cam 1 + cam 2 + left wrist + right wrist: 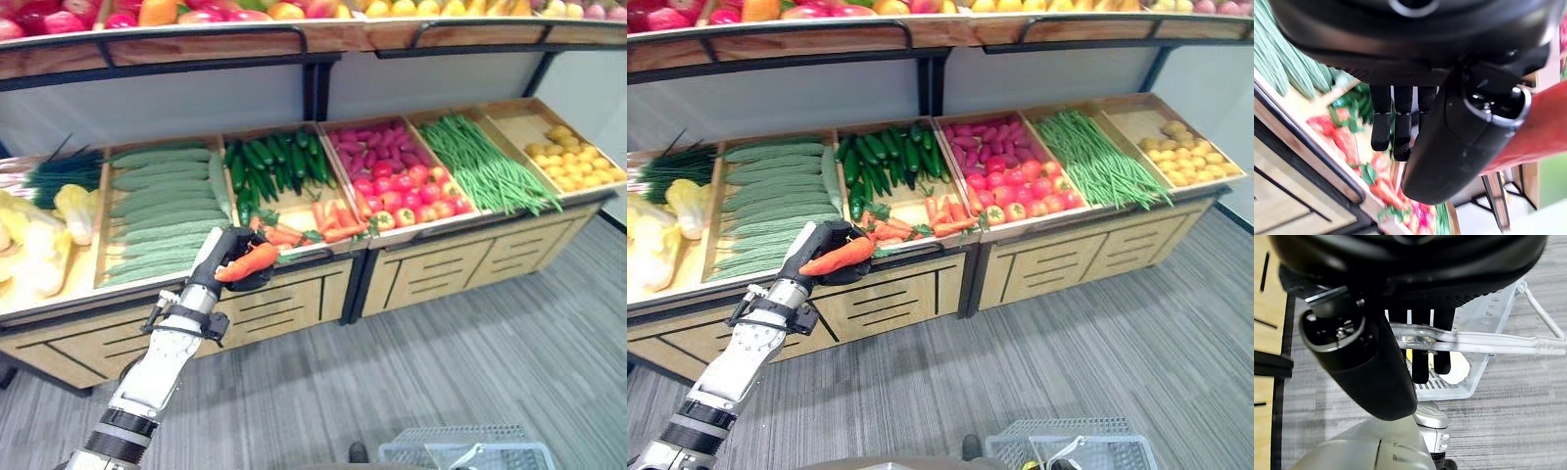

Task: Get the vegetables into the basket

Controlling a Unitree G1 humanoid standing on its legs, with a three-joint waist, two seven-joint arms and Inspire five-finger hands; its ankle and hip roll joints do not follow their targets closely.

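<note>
The left hand point(235, 257) is curling its fingers and thumb around 1 orange carrot point(247, 264), gripping it crosswise near its middle so it is sitting level, just off the front edge of the carrot bin point(304, 223) at about 7 o'clock from the pile. The right hand point(1376, 367) is hooking its fingers around the thin handle point(1488, 343) of the pale wire basket point(1068, 441), which is hanging low over the grey floor point(1087, 333) at roughly 5 o'clock from the carrot, probably to keep its mouth open and reachable. Judging by the wide gap, the carrot is not in the basket yet.
</note>
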